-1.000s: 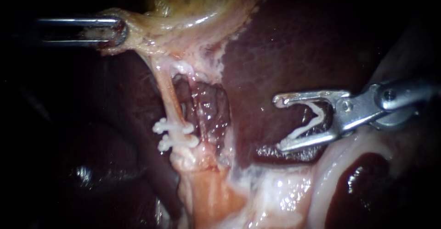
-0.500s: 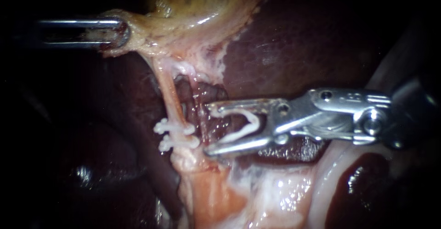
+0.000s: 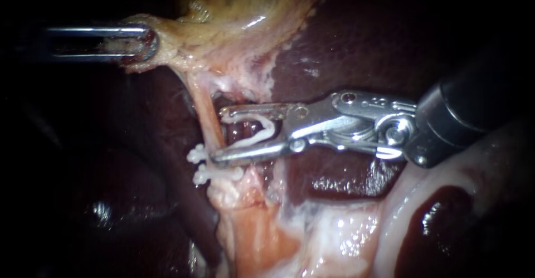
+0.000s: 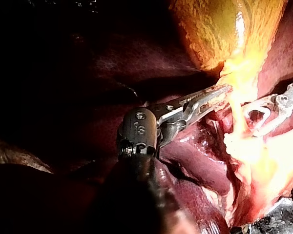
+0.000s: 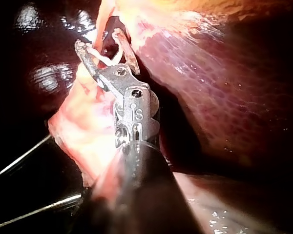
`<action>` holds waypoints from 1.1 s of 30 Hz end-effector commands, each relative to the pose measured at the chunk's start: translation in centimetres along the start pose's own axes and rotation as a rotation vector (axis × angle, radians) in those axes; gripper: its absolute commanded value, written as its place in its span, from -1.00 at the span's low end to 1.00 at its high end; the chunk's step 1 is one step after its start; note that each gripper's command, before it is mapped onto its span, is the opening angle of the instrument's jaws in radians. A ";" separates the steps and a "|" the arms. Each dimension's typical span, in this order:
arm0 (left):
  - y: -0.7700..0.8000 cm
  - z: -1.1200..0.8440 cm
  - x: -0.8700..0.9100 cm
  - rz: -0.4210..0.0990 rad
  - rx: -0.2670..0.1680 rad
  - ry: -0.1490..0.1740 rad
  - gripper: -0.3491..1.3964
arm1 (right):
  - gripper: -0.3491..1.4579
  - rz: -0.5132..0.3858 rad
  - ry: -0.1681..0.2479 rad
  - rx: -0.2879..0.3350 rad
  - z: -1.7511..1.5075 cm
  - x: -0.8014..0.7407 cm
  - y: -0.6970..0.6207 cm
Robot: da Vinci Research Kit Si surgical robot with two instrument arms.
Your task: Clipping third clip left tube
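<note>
White, kinked clip [image 3: 256,136] spans the spread jaws of the right instrument [image 3: 218,134] at the stringy tube [image 3: 203,105]; left instrument [image 3: 146,39] pinches gallbladder [image 3: 234,10].

Left instrument [image 3: 146,41] and right instrument [image 3: 218,134] are shiny metal, the clips [image 3: 202,173] matt white plastic, the liver [image 3: 345,49] wet-glossy.
</note>
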 end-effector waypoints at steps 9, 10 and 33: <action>0.00 0.02 0.00 0.000 0.000 0.000 -1.00 | -0.06 0.008 0.051 0.037 0.33 0.11 0.08; 0.00 0.02 0.00 0.000 0.000 0.000 -1.00 | -0.06 0.006 0.053 0.039 0.37 0.14 0.08; 0.01 0.03 0.00 0.000 -0.002 -0.001 -1.00 | -0.06 0.019 0.161 0.037 0.57 0.47 0.14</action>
